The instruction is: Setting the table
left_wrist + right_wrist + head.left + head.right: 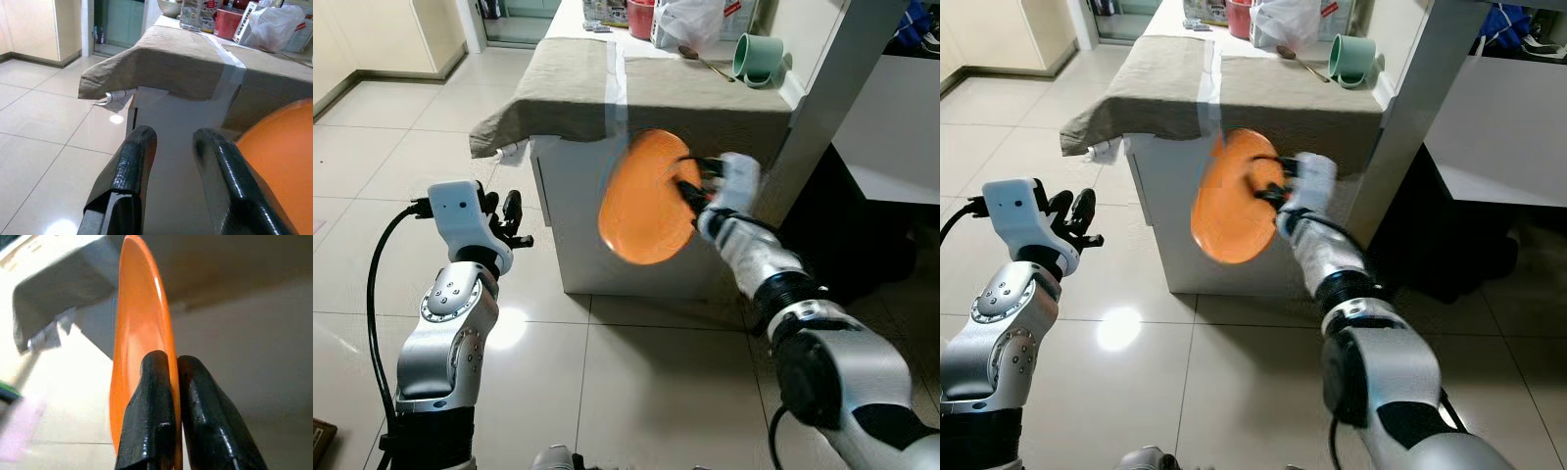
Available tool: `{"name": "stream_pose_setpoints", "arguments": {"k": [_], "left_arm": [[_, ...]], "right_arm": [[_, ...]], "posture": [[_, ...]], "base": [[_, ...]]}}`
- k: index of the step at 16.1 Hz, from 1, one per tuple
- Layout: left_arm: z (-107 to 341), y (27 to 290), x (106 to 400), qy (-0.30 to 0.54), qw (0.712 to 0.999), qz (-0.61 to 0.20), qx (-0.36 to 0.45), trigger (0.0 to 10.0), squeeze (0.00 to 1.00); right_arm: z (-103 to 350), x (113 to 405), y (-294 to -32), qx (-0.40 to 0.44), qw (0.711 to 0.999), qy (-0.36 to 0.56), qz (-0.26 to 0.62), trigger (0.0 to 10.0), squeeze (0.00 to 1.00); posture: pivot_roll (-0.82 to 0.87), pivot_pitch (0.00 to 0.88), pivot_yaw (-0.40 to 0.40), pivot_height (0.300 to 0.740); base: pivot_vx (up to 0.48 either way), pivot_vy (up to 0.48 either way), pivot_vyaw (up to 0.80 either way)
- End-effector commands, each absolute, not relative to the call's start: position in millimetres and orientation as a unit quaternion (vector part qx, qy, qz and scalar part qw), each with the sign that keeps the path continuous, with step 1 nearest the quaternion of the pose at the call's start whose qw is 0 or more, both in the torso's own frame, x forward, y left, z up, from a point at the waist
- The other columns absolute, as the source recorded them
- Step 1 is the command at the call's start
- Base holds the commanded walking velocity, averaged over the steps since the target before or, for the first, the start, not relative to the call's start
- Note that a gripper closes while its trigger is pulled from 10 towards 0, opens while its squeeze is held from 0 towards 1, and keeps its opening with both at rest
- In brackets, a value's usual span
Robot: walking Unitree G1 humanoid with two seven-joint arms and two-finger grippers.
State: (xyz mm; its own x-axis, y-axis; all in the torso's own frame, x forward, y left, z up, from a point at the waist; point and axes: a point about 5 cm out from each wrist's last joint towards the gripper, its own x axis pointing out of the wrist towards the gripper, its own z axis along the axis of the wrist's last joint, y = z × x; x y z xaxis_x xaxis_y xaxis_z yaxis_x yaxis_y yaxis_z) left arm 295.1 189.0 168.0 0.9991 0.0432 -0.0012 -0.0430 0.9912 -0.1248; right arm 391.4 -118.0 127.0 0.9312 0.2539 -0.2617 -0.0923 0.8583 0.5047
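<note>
An orange plate [646, 201] hangs on edge in front of the white table's near side, below the tabletop. My right gripper [688, 188] is shut on its rim, one black finger [149, 396] on each face of the plate [139, 333]. The table [597, 83] is draped in a grey-brown cloth. My left gripper [507, 217] is raised at the left, away from the table, its fingers [134, 156] slightly apart and holding nothing. The plate's edge [283, 156] shows beside them in the left wrist view.
On the tabletop stand a green mug [759, 57] on its side, a spoon [697, 57], a red container [641, 18] and a white plastic bag [690, 22]. A grey post [832, 93] rises at the table's right. Pale tiled floor [636, 392] lies around.
</note>
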Motion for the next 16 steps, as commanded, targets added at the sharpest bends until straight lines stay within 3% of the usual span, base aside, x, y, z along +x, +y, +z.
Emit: {"name": "stream_pose_setpoints", "arguments": {"k": [1, 3, 4, 5, 9, 14, 16], "left_arm": [[165, 191, 296, 0.008, 0.997, 0.03, -0.07, 10.0, 0.0], [165, 193, 296, 0.013, 0.996, 0.035, -0.082, 10.0, 0.0], [163, 195, 297, 0.019, 0.995, 0.041, -0.092, 10.0, 0.0], [162, 196, 297, 0.023, 0.994, 0.044, -0.097, 10.0, 0.0], [162, 196, 296, 0.022, 0.994, 0.046, -0.096, 10.0, 0.0], [162, 197, 298, 0.021, 0.994, 0.045, -0.095, 10.0, 0.0], [162, 198, 298, 0.022, 0.994, 0.048, -0.092, 10.0, 0.0]], "right_arm": [[126, 392, -122, 0.312, 0.931, 0.178, 0.068, 10.0, 0.0], [117, 388, -119, 0.366, 0.905, 0.209, 0.055, 10.0, 0.0], [111, 385, -115, 0.437, 0.87, 0.227, 0.033, 10.0, 0.0], [110, 383, -107, 0.463, 0.855, 0.232, 0.034, 10.0, 0.0], [109, 379, -84, 0.44, 0.857, 0.252, 0.087, 10.0, 0.0], [129, 389, -91, 0.435, 0.867, 0.211, 0.116, 10.0, 0.0], [129, 389, -96, 0.407, 0.884, 0.202, 0.11, 10.0, 0.0]], "posture": [[0.01, 0.028, -0.002, 0.74], [0.01, 0.032, -0.002, 0.74], [0.01, 0.036, -0.002, 0.74], [0.01, 0.039, -0.002, 0.74], [0.02, 0.04, -0.005, 0.74], [0.02, 0.038, -0.002, 0.74], [0.01, 0.04, 0.001, 0.74]], "base": [[0.0, 0.0, 0.0], [0.0, 0.0, 0.0], [0.0, 0.0, 0.0], [0.0, 0.0, 0.0], [0.0, 0.0, 0.0], [0.0, 0.0, 0.0], [0.0, 0.0, 0.0]]}}
